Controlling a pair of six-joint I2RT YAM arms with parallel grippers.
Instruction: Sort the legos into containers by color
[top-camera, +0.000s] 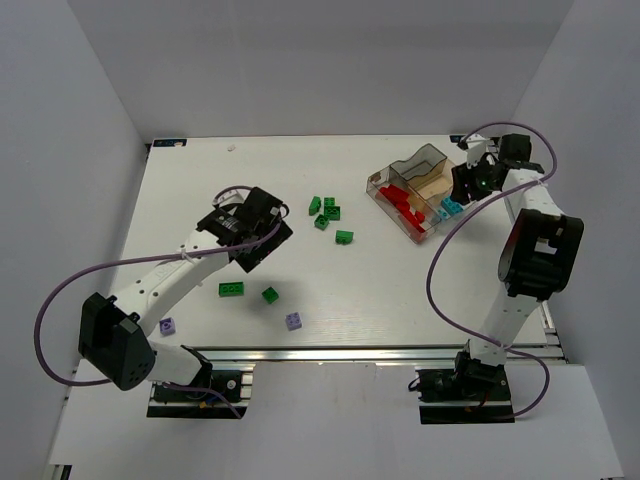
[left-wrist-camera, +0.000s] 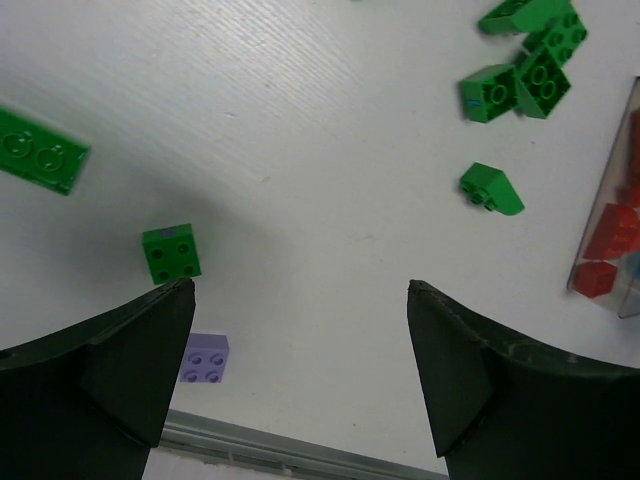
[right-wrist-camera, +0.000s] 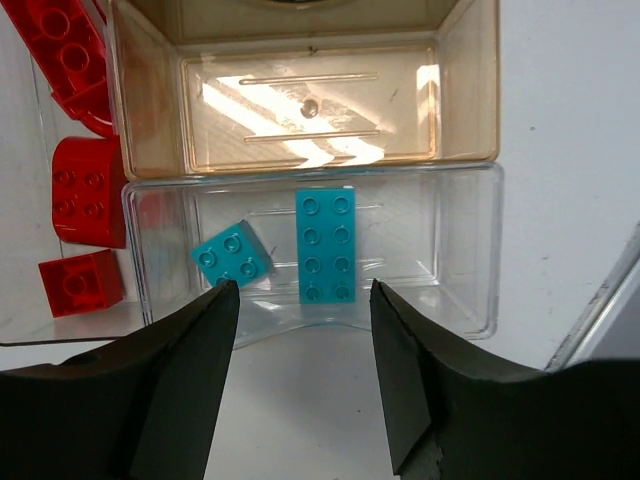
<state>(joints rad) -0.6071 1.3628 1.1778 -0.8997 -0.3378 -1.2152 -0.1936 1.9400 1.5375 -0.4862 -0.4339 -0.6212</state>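
Note:
The clear tray (top-camera: 432, 155) stands at the back right, with red legos (top-camera: 404, 205) in its left compartments. In the right wrist view a long cyan brick (right-wrist-camera: 325, 245) and a small cyan brick (right-wrist-camera: 231, 253) lie in a clear compartment (right-wrist-camera: 460, 250). My right gripper (right-wrist-camera: 303, 290) hangs open just above it, with nothing between its fingers. My left gripper (left-wrist-camera: 300, 290) is open above bare table, holding nothing. A green brick (left-wrist-camera: 172, 254) and a pale purple brick (left-wrist-camera: 205, 358) lie by its left finger. More green legos (top-camera: 330, 210) sit mid-table.
A tan-bottomed compartment (right-wrist-camera: 310, 110) behind the cyan one holds no bricks. Red bricks (right-wrist-camera: 88, 190) fill the tray section to its left. A long green brick (top-camera: 231, 289) and a second purple brick (top-camera: 167, 325) lie near the front edge, by the left arm.

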